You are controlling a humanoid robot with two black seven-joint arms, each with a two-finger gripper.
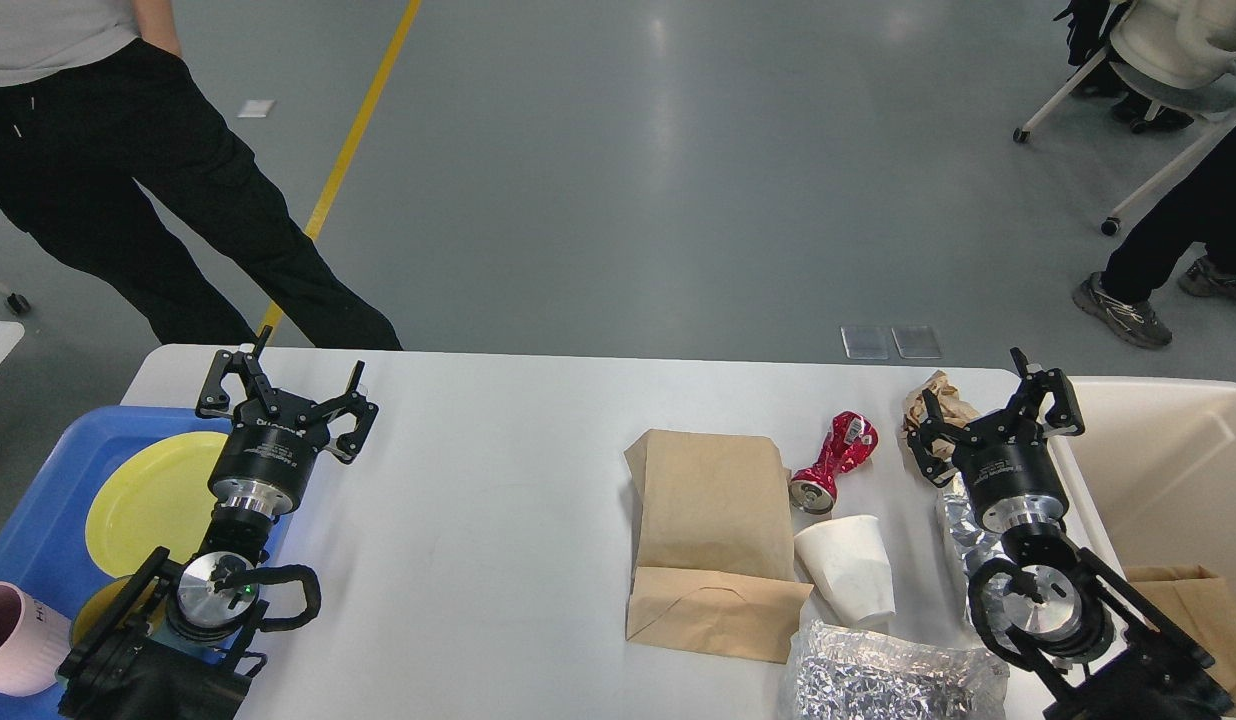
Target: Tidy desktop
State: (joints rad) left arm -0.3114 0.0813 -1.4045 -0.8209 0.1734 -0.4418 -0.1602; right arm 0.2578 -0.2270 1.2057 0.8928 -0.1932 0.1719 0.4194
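The white desktop (498, 470) fills the lower view. On its right half lie a flat brown paper bag (713, 530), a crushed red can (836, 460), a white paper cup (848, 570) on its side, crumpled foil (883, 680) at the front and a crumpled brown paper ball (936, 400). My left gripper (283, 385) is open and empty over the desktop's left end. My right gripper (993, 405) is open well above the table, its left finger overlapping the brown paper ball in view.
A blue tray (38, 520) with a yellow plate (153, 500) sits at the left edge, a pink mug (13, 640) at its front. A cream bin (1168, 470) holding a brown bag (1193, 610) stands at the right. More foil (963, 535) lies under my right arm. People stand beyond the table.
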